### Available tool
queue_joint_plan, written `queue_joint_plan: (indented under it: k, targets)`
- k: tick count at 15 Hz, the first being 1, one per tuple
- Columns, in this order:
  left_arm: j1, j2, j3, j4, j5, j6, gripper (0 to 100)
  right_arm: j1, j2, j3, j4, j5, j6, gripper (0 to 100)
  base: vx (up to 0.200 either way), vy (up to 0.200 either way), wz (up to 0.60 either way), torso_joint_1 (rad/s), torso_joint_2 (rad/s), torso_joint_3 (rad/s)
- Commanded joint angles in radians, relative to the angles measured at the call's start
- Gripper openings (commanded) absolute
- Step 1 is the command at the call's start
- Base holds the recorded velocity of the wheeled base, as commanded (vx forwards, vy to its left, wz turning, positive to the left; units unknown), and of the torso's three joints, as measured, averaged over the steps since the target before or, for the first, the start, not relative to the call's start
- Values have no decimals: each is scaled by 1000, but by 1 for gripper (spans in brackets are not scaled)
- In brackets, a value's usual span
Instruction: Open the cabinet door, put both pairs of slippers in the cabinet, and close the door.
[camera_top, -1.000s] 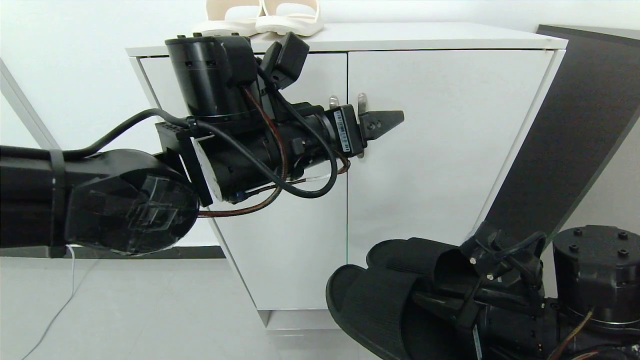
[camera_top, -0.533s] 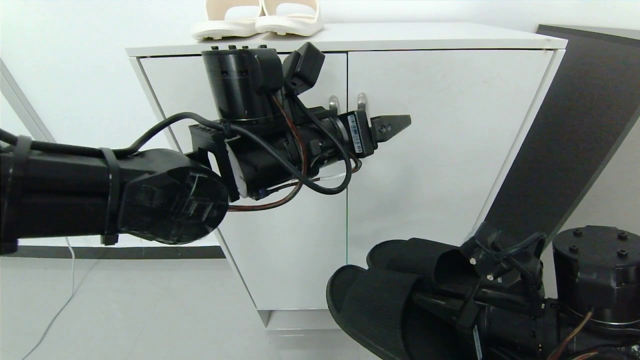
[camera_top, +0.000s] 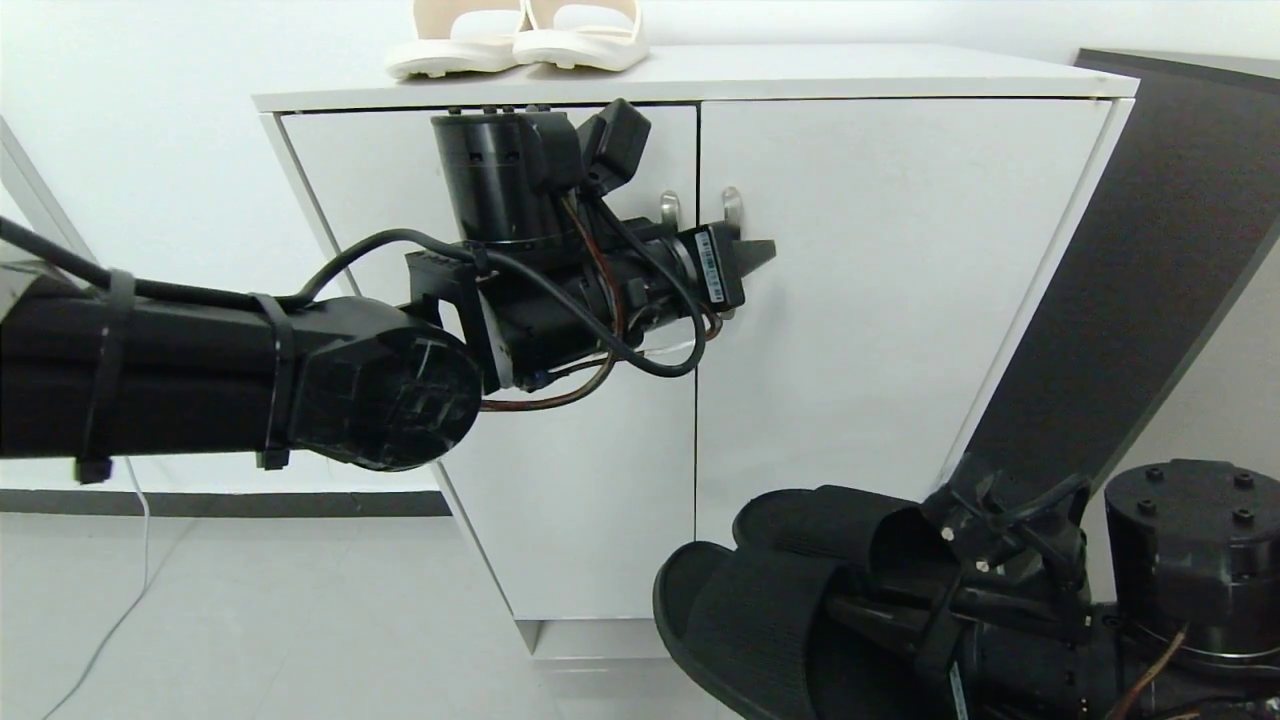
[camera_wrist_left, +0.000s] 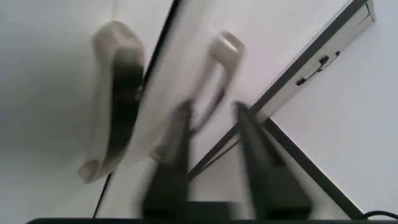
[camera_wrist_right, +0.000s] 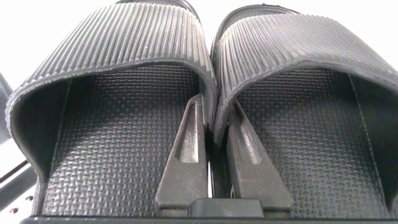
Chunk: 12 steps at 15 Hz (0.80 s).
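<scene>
The white cabinet (camera_top: 880, 300) has both doors shut, with two metal handles side by side at the middle seam. My left gripper (camera_top: 760, 251) is at the right door's handle (camera_top: 732, 203). In the left wrist view my left gripper (camera_wrist_left: 211, 109) is open, and that handle (camera_wrist_left: 219, 65) runs between its fingers (camera_wrist_left: 180, 143). The other door's handle (camera_wrist_left: 115, 118) lies beside it. A cream pair of slippers (camera_top: 520, 40) sits on the cabinet top. Low at the right, my right gripper (camera_wrist_right: 214, 112) is shut on the black slippers (camera_top: 790, 590), pinching the inner walls of both (camera_wrist_right: 124, 93).
A dark panel (camera_top: 1130, 300) leans beside the cabinet's right side. Pale floor (camera_top: 250, 620) lies open to the left of the cabinet, with a thin cable (camera_top: 110, 620) trailing across it. A white wall stands behind.
My left arm has pushed forward toward the cabinet, and its fingers have gone from in front of the right door to around its handle. The right arm and black slippers have barely moved.
</scene>
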Motion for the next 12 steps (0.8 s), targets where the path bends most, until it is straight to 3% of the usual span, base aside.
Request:
queue_joint_plan:
  k: [1, 6, 12]
  targets:
    - [-4, -29, 22, -3, -6, -1, 0, 2, -8, 12, 0, 16, 0, 0, 0, 0, 0, 0, 0, 0]
    - [-12, -137, 151, -5, -24, 2, 0, 2, -23, 57, 0, 83, -59, 0, 0, 0, 0, 0, 0, 0]
    - [-67, -223, 237, -6, -29, 7, 0, 8, -28, 68, 0, 97, -63, 0, 0, 0, 0, 0, 0, 0]
